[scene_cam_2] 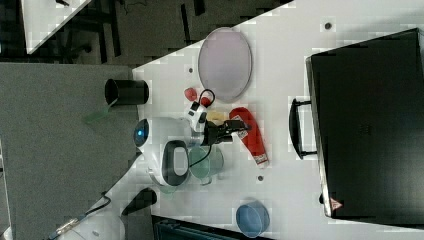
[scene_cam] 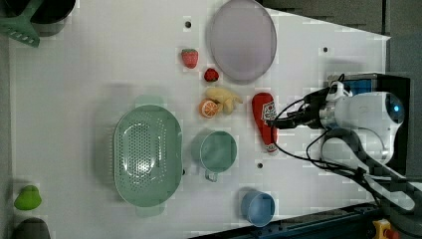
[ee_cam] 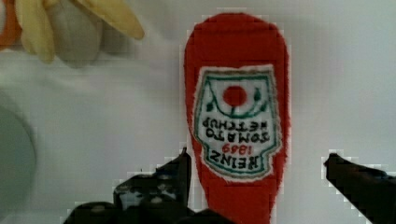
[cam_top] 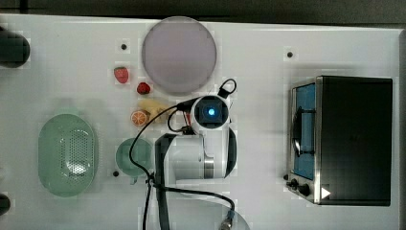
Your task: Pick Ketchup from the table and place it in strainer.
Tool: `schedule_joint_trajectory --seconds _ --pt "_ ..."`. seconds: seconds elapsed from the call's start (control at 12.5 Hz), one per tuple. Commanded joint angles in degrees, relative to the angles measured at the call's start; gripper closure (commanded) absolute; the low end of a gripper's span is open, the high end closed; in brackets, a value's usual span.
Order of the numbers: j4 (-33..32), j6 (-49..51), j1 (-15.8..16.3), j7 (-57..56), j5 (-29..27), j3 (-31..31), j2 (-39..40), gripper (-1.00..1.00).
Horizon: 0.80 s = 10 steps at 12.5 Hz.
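Wide-open jaws straddle ketchup (ee_cam: 236, 116), arm (scene_cam: 368, 117) bent low over table (scene_cam: 74, 99).

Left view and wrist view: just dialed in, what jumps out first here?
The red ketchup lies flat on the white table, just below the grey-lilac plate in the left view. The gripper hangs right over it, jaws wide open on either side of the bottle in the wrist view. At the left view's left, the mint-green strainer sits with nothing in it, a green cup between it and the bottle.
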<state>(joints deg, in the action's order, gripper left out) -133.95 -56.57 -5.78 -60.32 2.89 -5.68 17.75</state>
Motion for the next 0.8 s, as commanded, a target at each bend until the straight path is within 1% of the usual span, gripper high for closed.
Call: schedule_joint_trajectory --seconds 0.08,0.24,0.32,0.48,0.56,0.8 --pt "-0.2 -4.8 0.8 0.9 -0.1 -0.8 2.5 -1.0" --pt "-0.9 -6.5 0.8 1.7 -0.1 -0.7 4.4 -1.0" --pt "-1.0 -7.0 0.8 2.3 -0.1 -0.6 5.2 -0.92" --pt "-0.9 -7.6 0.9 2.2 -0.1 -0.7 5.9 -0.43" --pt "-0.8 -7.6 0.9 2.2 -0.1 -0.7 5.6 -0.22" --pt "-0.5 -7.2 0.9 2.2 -0.1 -0.6 2.9 -0.22"
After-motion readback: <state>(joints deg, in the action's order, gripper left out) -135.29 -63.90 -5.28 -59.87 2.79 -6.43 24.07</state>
